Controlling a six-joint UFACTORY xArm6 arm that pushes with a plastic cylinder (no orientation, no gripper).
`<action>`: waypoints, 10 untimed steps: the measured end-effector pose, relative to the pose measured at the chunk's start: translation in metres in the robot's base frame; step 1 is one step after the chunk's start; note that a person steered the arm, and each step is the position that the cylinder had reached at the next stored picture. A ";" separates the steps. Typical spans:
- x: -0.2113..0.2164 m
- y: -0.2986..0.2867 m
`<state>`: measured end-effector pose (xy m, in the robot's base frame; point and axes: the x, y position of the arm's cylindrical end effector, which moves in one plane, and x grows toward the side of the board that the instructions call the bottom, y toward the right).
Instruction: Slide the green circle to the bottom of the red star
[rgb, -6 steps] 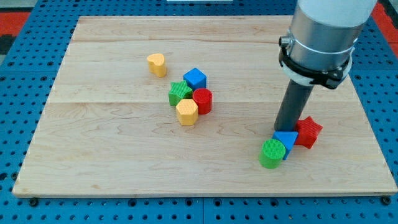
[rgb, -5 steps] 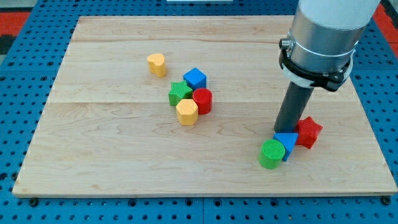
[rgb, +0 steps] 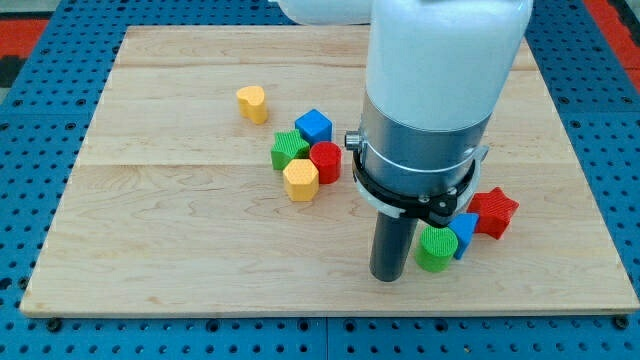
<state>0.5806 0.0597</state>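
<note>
The green circle (rgb: 435, 249) sits near the board's lower right, touching a blue block (rgb: 464, 233) on its right. The red star (rgb: 494, 213) lies just right of and above that blue block. My tip (rgb: 388, 277) rests on the board just left of the green circle, very close to it. The arm's wide grey body hides the board above the circle.
A cluster sits at the board's centre: blue cube (rgb: 314, 126), green block (rgb: 289, 150), red cylinder (rgb: 326, 161) and yellow hexagon (rgb: 300, 180). A yellow heart-like block (rgb: 253, 103) lies up left. The wooden board (rgb: 180, 250) lies on a blue pegboard.
My tip has moved from above the blue block, at the red star's left, round to the lower left of the green circle. The blocks have stayed where they were.
</note>
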 end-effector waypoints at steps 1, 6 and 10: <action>-0.007 0.006; -0.011 0.076; -0.011 0.120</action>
